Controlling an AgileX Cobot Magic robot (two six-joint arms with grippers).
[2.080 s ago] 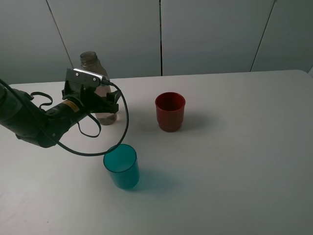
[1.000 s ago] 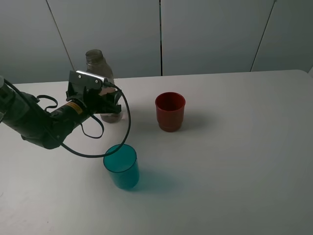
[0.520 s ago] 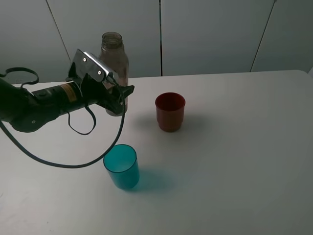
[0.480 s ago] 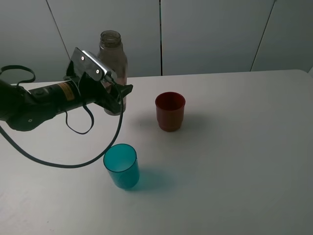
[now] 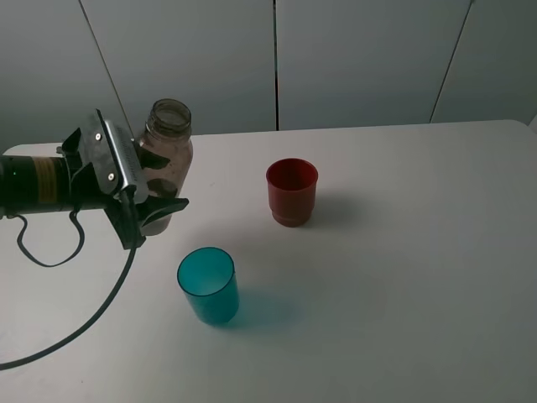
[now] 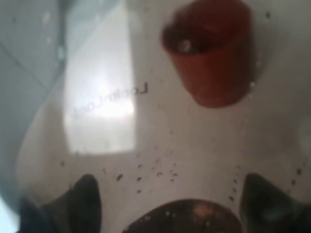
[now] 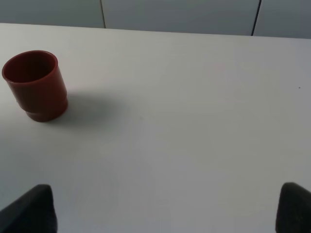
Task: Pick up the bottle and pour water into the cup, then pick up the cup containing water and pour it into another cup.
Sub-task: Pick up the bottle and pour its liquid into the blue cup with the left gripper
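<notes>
My left gripper (image 5: 153, 211) is shut on the bottle (image 5: 166, 154), a transparent brownish bottle with no cap, held off the table and leaning a little, its mouth up. The cup (image 5: 208, 285), a teal tumbler, stands upright in front of and to the right of the bottle. Another cup (image 5: 292, 191), red-brown, stands upright further right. In the left wrist view the bottle (image 6: 107, 107) fills the picture between the dark fingers (image 6: 82, 199), and the red cup (image 6: 209, 48) shows through it. My right gripper (image 7: 163, 212) is open above bare table, with the red cup (image 7: 35, 85) ahead of it.
The white table (image 5: 403, 252) stretches to the right and front. A grey panelled wall (image 5: 361, 59) runs behind its far edge. A black cable (image 5: 92, 315) loops from the left arm over the table's front left.
The left arm has lifted the bottle off the table, then swung it left and toward the front. The bottle now leans. Both cups stand where they were.
</notes>
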